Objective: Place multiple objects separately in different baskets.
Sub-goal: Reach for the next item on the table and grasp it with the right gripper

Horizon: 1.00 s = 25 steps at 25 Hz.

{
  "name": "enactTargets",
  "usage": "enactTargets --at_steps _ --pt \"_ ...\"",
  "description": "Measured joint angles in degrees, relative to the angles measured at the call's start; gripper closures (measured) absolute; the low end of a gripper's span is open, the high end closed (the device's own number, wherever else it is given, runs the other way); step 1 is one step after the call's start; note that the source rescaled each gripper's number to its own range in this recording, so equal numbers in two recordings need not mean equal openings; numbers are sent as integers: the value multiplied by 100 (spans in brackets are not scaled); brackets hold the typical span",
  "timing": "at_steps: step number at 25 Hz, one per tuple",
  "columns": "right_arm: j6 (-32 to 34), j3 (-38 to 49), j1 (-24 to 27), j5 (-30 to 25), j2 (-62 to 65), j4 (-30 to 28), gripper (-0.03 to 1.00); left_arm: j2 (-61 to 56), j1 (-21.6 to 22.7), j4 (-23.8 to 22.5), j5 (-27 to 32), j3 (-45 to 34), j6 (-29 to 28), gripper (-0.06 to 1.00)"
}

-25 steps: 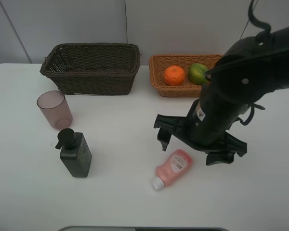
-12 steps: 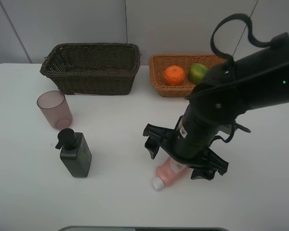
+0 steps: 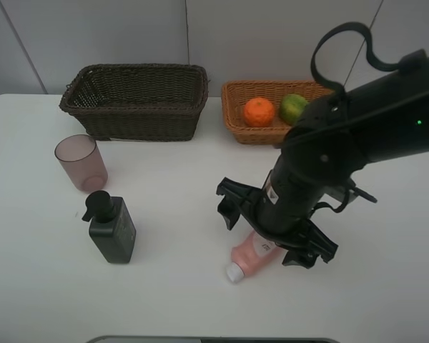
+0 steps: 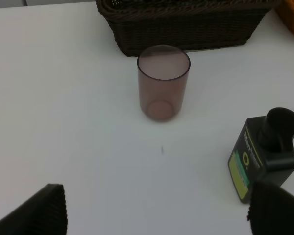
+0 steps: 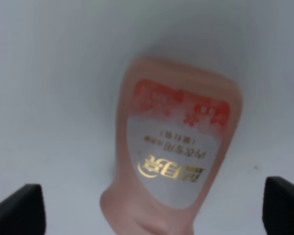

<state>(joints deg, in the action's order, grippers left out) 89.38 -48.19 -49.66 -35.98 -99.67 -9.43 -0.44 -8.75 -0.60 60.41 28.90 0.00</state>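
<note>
- Pink plastic is what we attend to first: the pink tube (image 3: pixel 249 259) lies flat on the white table (image 3: pixel 171 293), lower centre of the high view, with its white cap towards the lower left of the frame.
- We find the right gripper (image 3: pixel 266 234) directly over the tube. Its jaws are spread wide, one to each side of the tube, and hold nothing. The right wrist view shows the label between the two dark jaw tips, with bare table between the tips and the tube.
- We judge the step in hand to be the pick of the tube, with the grasp not yet made.
- We see the left gripper (image 4: pixel 157 215) spread equally wide and empty, over bare table near the pinkish cup (image 3: pixel 81 163) and the black pump bottle (image 3: pixel 112 229), at the left of the high view.
- We note the dark brown basket (image 3: pixel 136 118) at upper left. The light tan basket (image 3: pixel 236 121) at upper centre holds the orange (image 3: pixel 259 112) and the green fruit (image 3: pixel 294 108). The arm hides its right end.
- Fault 1: the tube is soft and tapers. Jaws that close near the cap or off the middle may squeeze it out sideways or spin it on the table.
- Fault 2: jaws closed too high would skim over the rounded body. Jaws set too low would press their tips into the table.
- Fault 3: a weak hold may let the tube droop and slip on the way to a basket.
- Fault 4: a release into the tan basket would mix the tube with the fruit. We judge the dark basket to be the correct one.
</note>
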Motion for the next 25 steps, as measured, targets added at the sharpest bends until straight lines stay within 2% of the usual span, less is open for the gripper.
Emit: enactTargets --at_steps 5,10,25 --pt "550 0 71 140 0 -97 1 0 0 0 0 0 0 -1" --pt "789 0 128 315 0 -132 2 0 0 0 0 0 0 -1" --pt "694 0 209 287 0 -55 5 0 0 0 0 0 0 -1"
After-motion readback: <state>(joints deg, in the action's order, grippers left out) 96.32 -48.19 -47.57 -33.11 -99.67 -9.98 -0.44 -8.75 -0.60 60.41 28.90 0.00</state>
